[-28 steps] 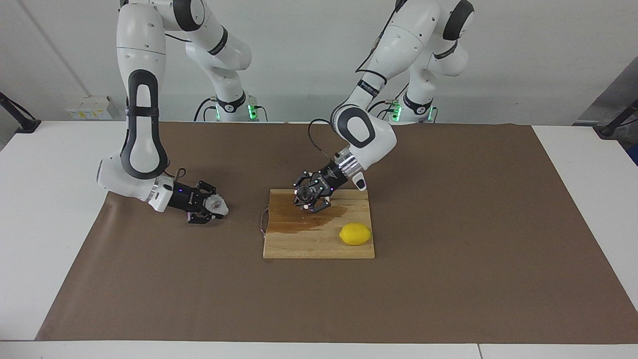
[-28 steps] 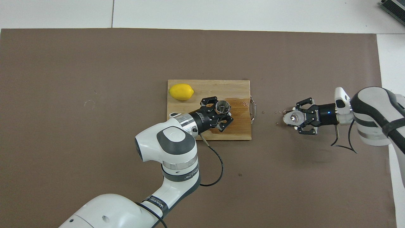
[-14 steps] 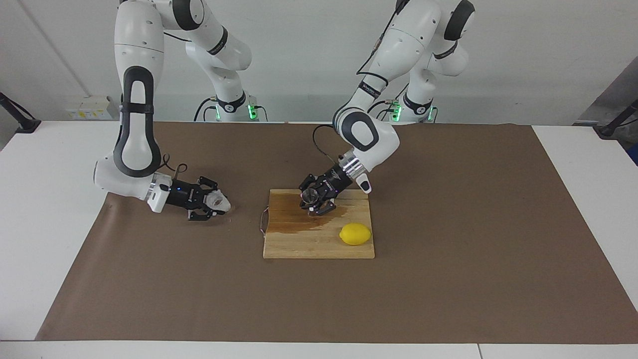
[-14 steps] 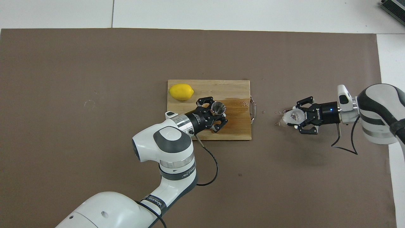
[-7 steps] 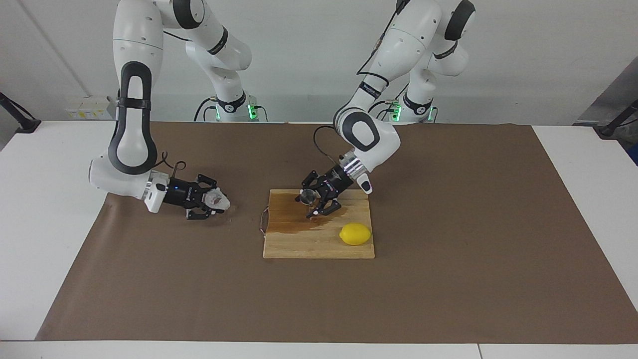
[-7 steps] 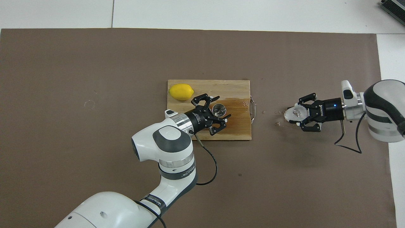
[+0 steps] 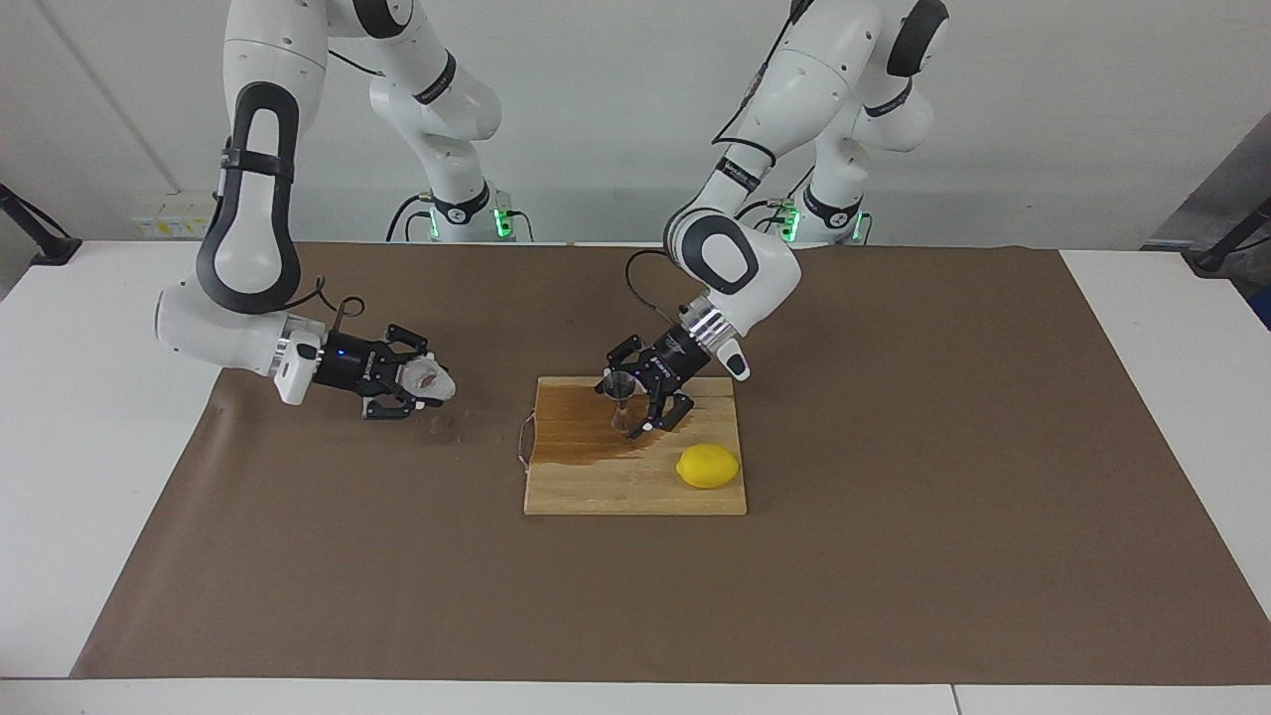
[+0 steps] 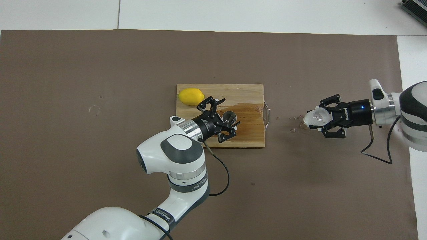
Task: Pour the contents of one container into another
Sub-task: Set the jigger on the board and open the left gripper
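Note:
The shiny steel jigger [image 7: 620,395] [image 8: 229,116] stands upright on the wooden cutting board [image 7: 635,492], on a dark wet patch. My left gripper [image 7: 627,401] [image 8: 229,112] is open, with one finger on each side of the jigger and a gap showing. My right gripper [image 7: 421,381] [image 8: 318,117] is shut on the bumpy white cup [image 7: 431,378] [image 8: 313,116]. It holds the cup tipped on its side, mouth toward the board, low over the brown paper toward the right arm's end of the table.
A yellow lemon [image 7: 708,466] [image 8: 190,96] lies on the board's corner farthest from the robots, beside the left gripper. The board has a small metal handle [image 8: 266,115] on the end facing the cup. Droplets [image 8: 293,124] spot the paper between handle and cup.
My left gripper has opened and let go of the jigger, which now stands upright on the board. My right arm has raised the cup.

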You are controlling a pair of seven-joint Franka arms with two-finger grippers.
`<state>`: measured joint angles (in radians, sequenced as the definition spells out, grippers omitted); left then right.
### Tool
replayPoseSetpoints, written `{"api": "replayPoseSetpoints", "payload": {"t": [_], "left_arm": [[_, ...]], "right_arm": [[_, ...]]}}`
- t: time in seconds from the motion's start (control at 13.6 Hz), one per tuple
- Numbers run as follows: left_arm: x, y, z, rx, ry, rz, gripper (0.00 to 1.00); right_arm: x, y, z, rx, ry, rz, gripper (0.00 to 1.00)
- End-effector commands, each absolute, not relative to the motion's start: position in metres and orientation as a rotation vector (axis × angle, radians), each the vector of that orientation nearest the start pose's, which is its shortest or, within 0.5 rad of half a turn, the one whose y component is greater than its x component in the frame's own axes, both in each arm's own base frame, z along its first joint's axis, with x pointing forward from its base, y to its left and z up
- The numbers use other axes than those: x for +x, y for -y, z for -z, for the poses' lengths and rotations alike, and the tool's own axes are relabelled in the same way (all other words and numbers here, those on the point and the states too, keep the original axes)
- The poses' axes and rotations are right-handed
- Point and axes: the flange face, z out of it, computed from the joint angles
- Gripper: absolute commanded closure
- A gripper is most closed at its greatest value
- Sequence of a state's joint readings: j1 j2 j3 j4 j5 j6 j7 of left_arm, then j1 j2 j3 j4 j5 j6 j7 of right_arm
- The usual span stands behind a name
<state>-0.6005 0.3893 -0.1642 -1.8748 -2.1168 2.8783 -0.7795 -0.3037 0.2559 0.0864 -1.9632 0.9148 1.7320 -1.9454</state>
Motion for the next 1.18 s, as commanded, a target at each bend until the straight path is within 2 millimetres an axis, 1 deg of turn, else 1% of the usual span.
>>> {"api": "replayPoseSetpoints", "payload": {"t": [0.0,0.07,0.22,0.29,0.52,0.66,0.88,0.96,1.1], "left_arm": [[0.462,0.375,-0.321,1.133,-1.855,0.582,0.0],[0.452,0.375,-0.323,1.147,-1.855,0.585,0.0],[0.434,0.375,-0.327,1.174,-1.859,0.573,0.0],[0.426,0.377,-0.331,1.189,-1.86,0.556,0.0],[0.417,0.374,-0.34,1.202,-1.883,0.476,0.0],[0.418,0.371,-0.346,1.226,-1.861,0.443,0.0],[0.423,0.366,-0.345,1.375,-1.76,0.352,0.0],[0.424,0.363,-0.344,1.434,-1.726,0.328,0.0],[0.431,0.354,-0.344,1.526,-1.661,0.291,0.0]], "right_arm": [[0.558,0.049,-0.373,-1.768,1.389,0.638,0.74],[0.556,0.048,-0.381,-1.763,1.406,0.637,0.74],[0.552,0.048,-0.391,-1.753,1.411,0.627,0.74],[0.549,0.047,-0.402,-1.76,1.411,0.626,0.74],[0.546,0.045,-0.42,-1.762,1.388,0.601,0.75],[0.543,0.043,-0.433,-1.764,1.401,0.604,0.75],[0.542,0.032,-0.449,-1.795,1.424,0.575,0.75],[0.545,0.016,-0.457,-1.789,1.46,0.559,0.75],[0.553,0.003,-0.465,-1.84,1.513,0.52,0.75]]}}
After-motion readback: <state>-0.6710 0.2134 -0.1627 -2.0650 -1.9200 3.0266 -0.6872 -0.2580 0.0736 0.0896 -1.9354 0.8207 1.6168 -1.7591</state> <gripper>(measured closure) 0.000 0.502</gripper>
